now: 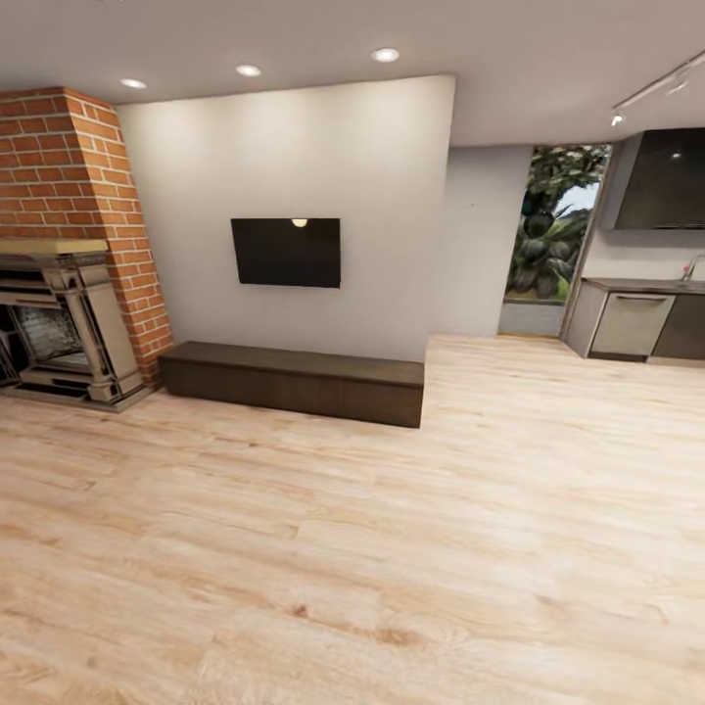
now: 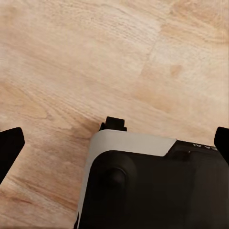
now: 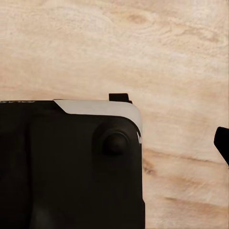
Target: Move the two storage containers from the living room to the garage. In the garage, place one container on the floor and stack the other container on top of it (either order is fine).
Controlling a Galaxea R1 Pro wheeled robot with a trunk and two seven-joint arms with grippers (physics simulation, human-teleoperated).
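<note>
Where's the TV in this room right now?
In the head view, the TV hangs on the pale wall, right of the brick fireplace and above the long dark bench.

One wall television, one brick fireplace, one long dark low cabinet beneath the screen, three lit ceiling spotlights, one window with greenery, and one sink tap.

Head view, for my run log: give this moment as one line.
room: living room | ahead: TV, bench, fireplace | floor: wood planks | containers: none visible | holding: nothing seen
</note>
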